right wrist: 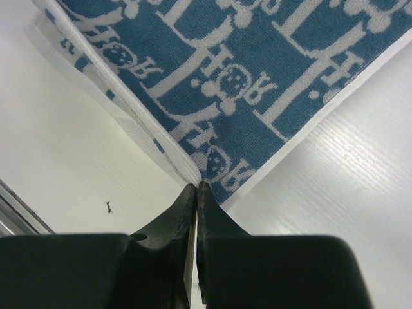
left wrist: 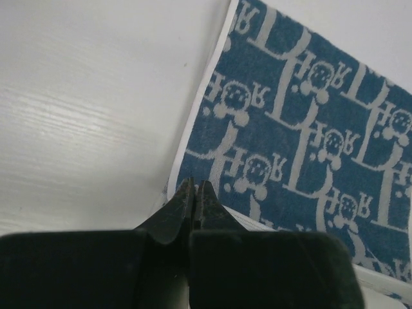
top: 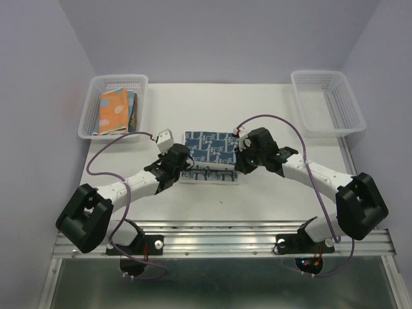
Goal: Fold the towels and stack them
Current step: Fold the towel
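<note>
**Both grippers closed on the near corners of a half-folded towel**

Top view. A blue-and-white patterned towel point(top: 209, 145) lies at the middle of the white table point(top: 277, 193), between the two arms. It is doubled over: the upper layer stops short of the near edge, so a narrow strip of the lower layer shows along that side. The left gripper point(top: 188, 167) sits at the near left corner of the upper layer and the right gripper point(top: 239, 163) at its near right corner. Folded towels point(top: 114, 111), the top one orange with pale dots and a blue one beside it, rest in the left basket point(top: 119, 78) at the far left of the table. The right basket point(top: 322, 103) stands at the far right, well apart from the arms.

Left wrist view. The jaws are pressed together, leaving only a dark slit. The white-bordered corner of the towel runs in under the fingertips point(left wrist: 183, 199) and ends there, which reads as a pinch on the cloth.

Right wrist view. The jaws are likewise nearly touching. The doubled corner, with its white hem and the patterned lower layer beside it, meets the fingertips point(right wrist: 183, 206), again as a pinch.
</note>
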`<state>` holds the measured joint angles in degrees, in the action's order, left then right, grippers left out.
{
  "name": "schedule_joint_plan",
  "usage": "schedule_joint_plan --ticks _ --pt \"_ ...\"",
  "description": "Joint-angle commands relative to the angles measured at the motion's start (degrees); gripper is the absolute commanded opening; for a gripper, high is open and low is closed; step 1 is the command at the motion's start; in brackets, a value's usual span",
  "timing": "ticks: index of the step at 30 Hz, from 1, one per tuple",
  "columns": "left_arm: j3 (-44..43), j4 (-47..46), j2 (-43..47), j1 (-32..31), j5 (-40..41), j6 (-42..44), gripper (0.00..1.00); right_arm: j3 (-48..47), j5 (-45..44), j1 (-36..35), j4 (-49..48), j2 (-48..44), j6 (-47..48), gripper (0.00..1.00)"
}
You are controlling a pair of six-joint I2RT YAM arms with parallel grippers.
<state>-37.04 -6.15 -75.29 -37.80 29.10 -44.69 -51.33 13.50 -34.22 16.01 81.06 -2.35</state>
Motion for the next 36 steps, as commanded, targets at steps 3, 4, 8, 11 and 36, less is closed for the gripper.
schedule_joint_plan --ticks 3,4,8,11,36 --pt "3.3 1.1 0.6 -0.3 -0.2 -4.5 0.00 3.0 -0.1 -1.0 -4.7 -0.6 -2.4 0.02" --pt "3.9 1.3 0.6 -0.4 -0.3 -4.9 0.00 3.5 -0.1 -1.1 -5.2 -0.3 -2.8 0.03" --pt "4.4 2.7 0.8 -0.4 0.3 -5.8 0.00 4.4 -0.7 -2.1 -6.2 1.3 -3.9 0.09" --pt "4.8 4.5 1.5 -0.5 -1.7 -6.7 0.23 5.5 -0.7 -2.4 -6.7 0.9 -4.7 0.28" --pt "-21.8 -2.0 -19.2 12.9 -12.5 14.6 0.86 -18.3 -11.5 10.1 -6.5 18.2 -8.8 0.56"
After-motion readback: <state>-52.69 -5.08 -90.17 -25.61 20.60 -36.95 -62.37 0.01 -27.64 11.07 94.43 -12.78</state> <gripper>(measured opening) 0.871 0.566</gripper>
